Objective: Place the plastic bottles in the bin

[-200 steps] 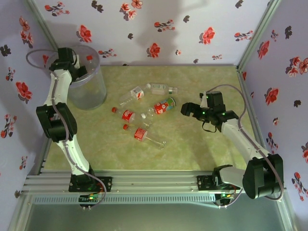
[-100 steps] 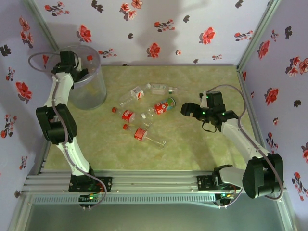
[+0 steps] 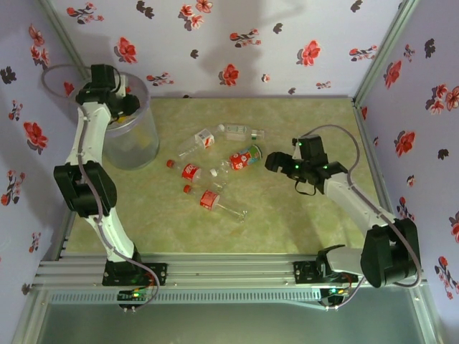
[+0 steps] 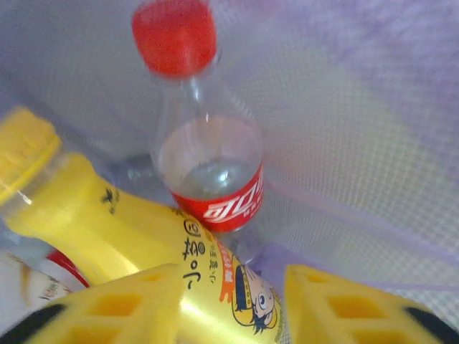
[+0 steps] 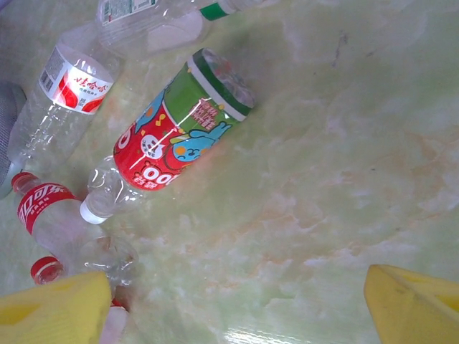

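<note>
We've got the left tool [image 4: 233,301] spread over the bin [image 3: 136,143], bottles [image 4: 208,172] lying inside; right tool [image 5: 233,287] gapes wide near the green-and-red bottle [image 5: 179,129], readying a grab, we reckon.

Left wrist view: the lower end of the yellow bottle [image 4: 136,229] was hidden behind the fingers [image 4: 115,308] of the left gripper [image 4: 233,290]. The red cap [image 4: 174,36] was blurred. Right wrist view: the top edge cut off a clear bottle [image 5: 165,25]. The bottom edge cut off the fingers [image 5: 50,308] of the right gripper [image 5: 237,287].
</note>
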{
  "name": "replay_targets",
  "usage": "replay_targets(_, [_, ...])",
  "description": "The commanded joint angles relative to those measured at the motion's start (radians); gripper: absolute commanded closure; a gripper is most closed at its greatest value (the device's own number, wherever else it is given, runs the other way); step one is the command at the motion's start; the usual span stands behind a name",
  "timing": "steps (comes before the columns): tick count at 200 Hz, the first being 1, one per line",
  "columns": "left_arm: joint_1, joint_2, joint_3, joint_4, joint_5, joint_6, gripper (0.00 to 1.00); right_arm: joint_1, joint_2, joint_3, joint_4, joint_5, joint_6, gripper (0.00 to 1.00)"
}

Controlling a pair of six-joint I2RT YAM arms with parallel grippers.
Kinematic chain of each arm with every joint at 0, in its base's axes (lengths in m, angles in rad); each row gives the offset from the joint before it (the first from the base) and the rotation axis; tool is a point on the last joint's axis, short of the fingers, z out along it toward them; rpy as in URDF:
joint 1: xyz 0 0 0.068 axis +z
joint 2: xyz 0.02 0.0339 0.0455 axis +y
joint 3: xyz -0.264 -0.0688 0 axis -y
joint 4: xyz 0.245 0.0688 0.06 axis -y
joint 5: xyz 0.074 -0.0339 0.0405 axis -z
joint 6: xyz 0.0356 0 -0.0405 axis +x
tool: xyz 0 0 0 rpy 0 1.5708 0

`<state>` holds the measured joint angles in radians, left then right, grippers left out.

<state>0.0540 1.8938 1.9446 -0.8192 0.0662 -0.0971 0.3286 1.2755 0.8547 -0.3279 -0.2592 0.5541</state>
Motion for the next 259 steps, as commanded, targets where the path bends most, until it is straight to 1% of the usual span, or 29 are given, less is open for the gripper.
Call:
replay_targets(1, [-0.004,-0.012,0.08,-0.067,-0.015,0.02,0.43,0.051,0.036,0.045,0.07,0.075,0.073,0.11])
replay_targets(13, [-0.003,-0.014,0.114,-0.078,-0.018,0.023,0.36,0.077,0.057,0.05,0.095,0.094,0.101,0.14])
replay_targets(30, [-0.005,-0.027,0.147,-0.08,-0.019,0.026,0.28,0.101,0.089,0.042,0.145,0.125,0.148,0.21])
replay_targets(42, [-0.009,-0.053,0.147,-0.067,-0.018,0.034,0.22,0.112,0.114,0.031,0.191,0.139,0.191,0.26])
replay_targets(52, [-0.015,-0.087,0.128,-0.04,-0.02,0.039,0.19,0.119,0.134,0.021,0.236,0.149,0.228,0.28])
replay_targets(65, [-0.025,-0.135,0.1,-0.021,-0.028,0.03,0.16,0.127,0.164,0.02,0.281,0.162,0.268,0.27])
replay_targets(81, [-0.046,-0.191,0.06,-0.022,-0.038,0.019,0.12,0.137,0.204,0.034,0.316,0.189,0.31,0.21])
replay_targets(101, [-0.098,-0.291,-0.066,0.02,-0.058,0.007,0.08,0.15,0.251,0.046,0.33,0.254,0.38,0.2])
replay_targets(112, [-0.134,-0.343,-0.145,0.049,-0.071,-0.004,0.07,0.159,0.263,0.021,0.387,0.305,0.434,0.22])
replay_targets(128, [-0.184,-0.419,-0.257,0.083,-0.088,-0.027,0.06,0.166,0.293,0.022,0.415,0.333,0.489,0.22])
replay_targets(165, [-0.306,-0.593,-0.532,0.189,-0.104,-0.126,0.05,0.199,0.376,0.068,0.428,0.382,0.552,0.16])
replay_targets(187, [-0.379,-0.671,-0.663,0.244,-0.106,-0.19,0.05,0.218,0.428,0.068,0.48,0.423,0.596,0.16])
replay_targets(208, [-0.439,-0.7,-0.718,0.246,-0.13,-0.213,0.05,0.241,0.483,0.099,0.502,0.454,0.619,0.16])
replay_targets(222, [-0.464,-0.711,-0.743,0.256,-0.135,-0.217,0.05,0.254,0.512,0.124,0.503,0.467,0.626,0.16])
replay_targets(259, [-0.488,-0.692,-0.779,0.269,-0.15,-0.22,0.05,0.265,0.58,0.186,0.486,0.502,0.632,0.15])
